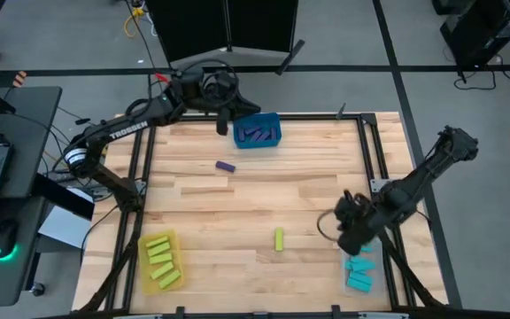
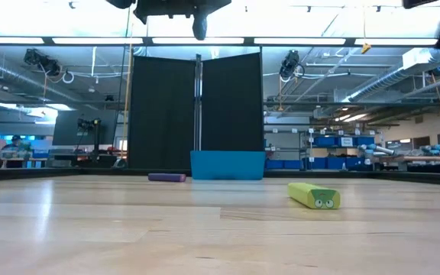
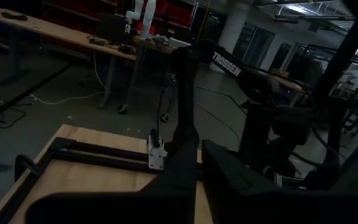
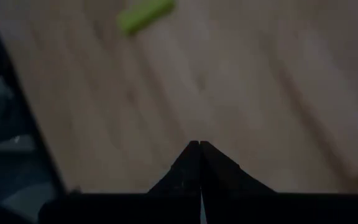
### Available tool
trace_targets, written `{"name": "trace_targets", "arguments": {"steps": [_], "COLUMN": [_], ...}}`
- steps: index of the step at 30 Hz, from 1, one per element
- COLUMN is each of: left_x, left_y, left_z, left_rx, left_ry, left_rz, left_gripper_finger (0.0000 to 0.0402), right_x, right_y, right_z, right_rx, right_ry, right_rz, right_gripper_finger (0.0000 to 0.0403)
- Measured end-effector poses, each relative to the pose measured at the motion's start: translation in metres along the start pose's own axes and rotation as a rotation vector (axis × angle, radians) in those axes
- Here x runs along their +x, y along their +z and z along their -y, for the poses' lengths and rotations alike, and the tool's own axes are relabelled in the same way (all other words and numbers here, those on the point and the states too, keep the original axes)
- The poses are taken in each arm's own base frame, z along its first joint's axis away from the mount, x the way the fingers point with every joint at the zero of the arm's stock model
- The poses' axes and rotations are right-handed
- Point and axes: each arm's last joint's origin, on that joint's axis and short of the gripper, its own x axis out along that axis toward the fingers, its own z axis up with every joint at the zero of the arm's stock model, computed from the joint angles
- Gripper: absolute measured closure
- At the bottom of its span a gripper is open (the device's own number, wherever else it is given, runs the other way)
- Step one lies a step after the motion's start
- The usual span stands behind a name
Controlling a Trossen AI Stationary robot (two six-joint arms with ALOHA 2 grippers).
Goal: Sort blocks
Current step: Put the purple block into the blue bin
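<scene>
Both pincers, left (image 1: 227, 122) and right (image 4: 200, 144), are pressed together and empty; pinch the light, rigid lime block (image 1: 279, 239) across its narrow sides, mid-length, so it can't twist.

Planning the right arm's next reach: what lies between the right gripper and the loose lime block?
Nothing: in the high view only bare wood separates the right gripper from the lime block.
</scene>
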Motion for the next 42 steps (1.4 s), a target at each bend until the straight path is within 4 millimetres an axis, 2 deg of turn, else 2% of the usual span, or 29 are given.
{"name": "trace_targets", "arguments": {"steps": [6,14,23,29,35,42], "left_x": [-0.005,-0.015,-0.050,-0.064,-0.065,-0.057], "left_y": [-0.001,-0.013,-0.034,-0.054,-0.067,-0.079], "left_z": [-0.007,-0.010,0.000,0.003,-0.001,-0.008], "left_rx": [-0.018,-0.033,0.016,0.050,0.104,0.076], "left_ry": [0.024,0.057,0.116,0.219,0.267,0.268], "left_rz": [-0.015,-0.154,-0.440,-0.687,-0.836,-0.903], "left_gripper_finger": [0.0395,0.0386,0.0383,0.0380,0.0346,0.0266], "right_x": [-0.003,-0.008,-0.008,-0.008,-0.009,-0.009], "right_y": [0.032,0.068,0.078,0.085,0.091,0.094], "right_z": [0.027,0.048,0.058,0.067,0.077,0.081], "right_rx": [-0.016,-0.039,-0.047,-0.062,-0.071,-0.076], "right_ry": [-0.044,-0.018,-0.022,0.008,0.031,0.051], "right_rz": [0.090,0.213,0.216,0.188,0.172,0.161], "right_gripper_finger": [0.0398,0.0398,0.0395,0.0395,0.0394,0.0394]}}
